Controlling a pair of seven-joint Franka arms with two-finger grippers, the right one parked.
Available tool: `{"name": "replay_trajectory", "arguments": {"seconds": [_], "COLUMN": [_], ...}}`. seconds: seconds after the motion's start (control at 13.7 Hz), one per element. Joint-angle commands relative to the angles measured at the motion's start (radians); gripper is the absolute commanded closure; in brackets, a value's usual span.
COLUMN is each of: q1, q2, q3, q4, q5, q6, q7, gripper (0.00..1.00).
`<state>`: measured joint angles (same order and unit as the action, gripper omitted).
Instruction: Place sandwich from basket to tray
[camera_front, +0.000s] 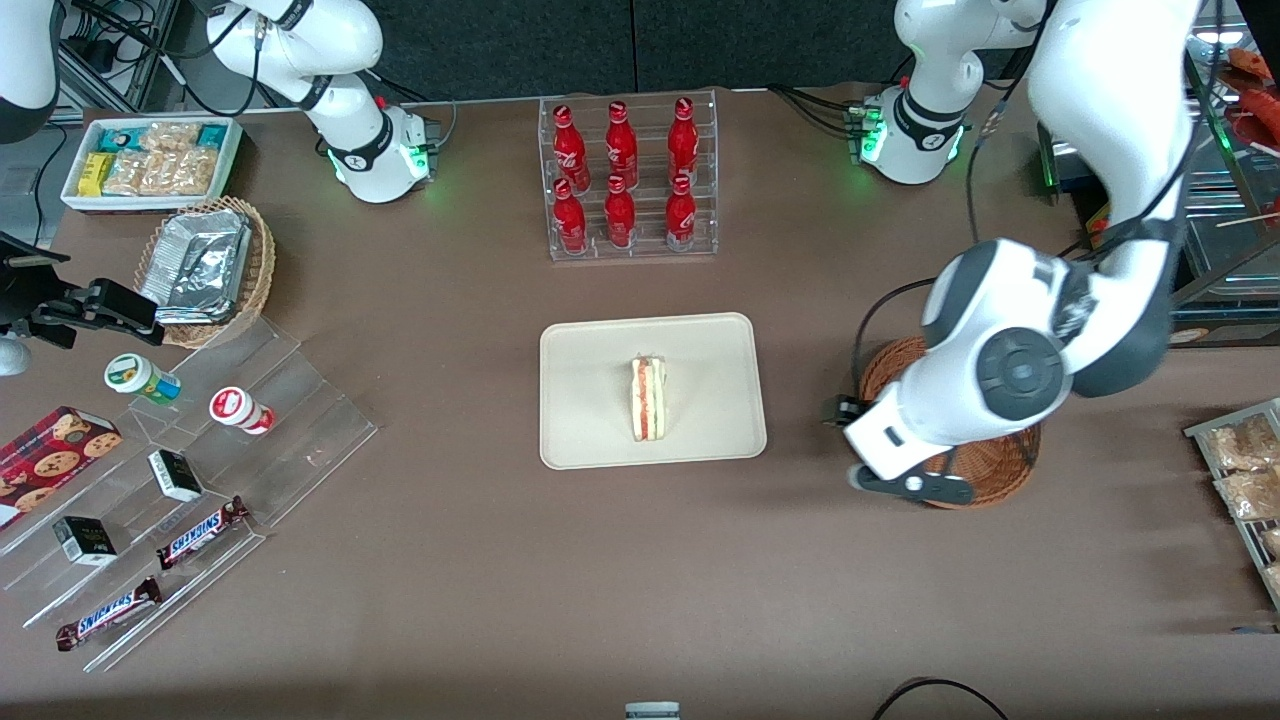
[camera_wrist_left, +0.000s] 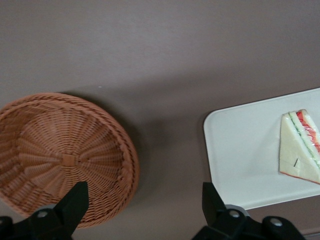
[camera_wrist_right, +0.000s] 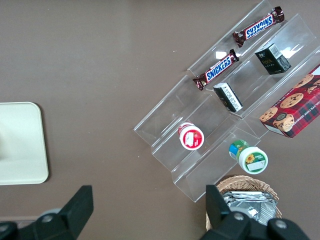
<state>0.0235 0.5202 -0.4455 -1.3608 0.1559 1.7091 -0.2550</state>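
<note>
Brown tabletop (camera_front: 450, 560), cluttered at both ends. Cream tray (camera_front: 590, 400) sits mid-table, nearer the front camera than a clear rack of red soda bottles (camera_front: 625, 180). Sandwich (camera_front: 648, 398) lies on the tray, roughly centred, red filling edge visible; wrist view shows the same wedge (camera_wrist_left: 301, 146) on its edge on the tray (camera_wrist_left: 240, 150).

Reddish-brown wicker basket (camera_front: 1000, 465) is toward the working arm's end, well apart from the tray; nothing in it per wrist view (camera_wrist_left: 65, 155).

Left gripper (camera_wrist_left: 145, 210) hangs above the table over the gap between basket and tray, fingers (camera_wrist_left: 75, 202) spread wide, holding nothing. From the front the arm's wrist body covers much of the basket.

Parked arm's end: tan wicker basket with foil containers (camera_front: 205, 265), white bin of packaged snacks (camera_front: 150, 160), stepped acrylic stand (camera_front: 200, 480) with Snickers bars (camera_front: 200, 530), small dark boxes and two little tubs, plus a cookie box (camera_front: 50, 455).
</note>
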Motion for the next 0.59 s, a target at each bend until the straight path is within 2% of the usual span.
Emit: {"name": "replay_trajectory", "arguments": {"seconds": [0.0, 0.22, 0.51], "q1": [0.047, 0.134, 0.182], "q2": [-0.095, -0.19, -0.296], "q3": [-0.002, -0.006, -0.004], "q4": [-0.085, -0.158, -0.248], "q5": [0.034, 0.031, 0.022], "q6": [-0.006, -0.008, -0.013], "q7": [0.013, 0.051, 0.072], "gripper": [0.0, 0.0, 0.0]}}
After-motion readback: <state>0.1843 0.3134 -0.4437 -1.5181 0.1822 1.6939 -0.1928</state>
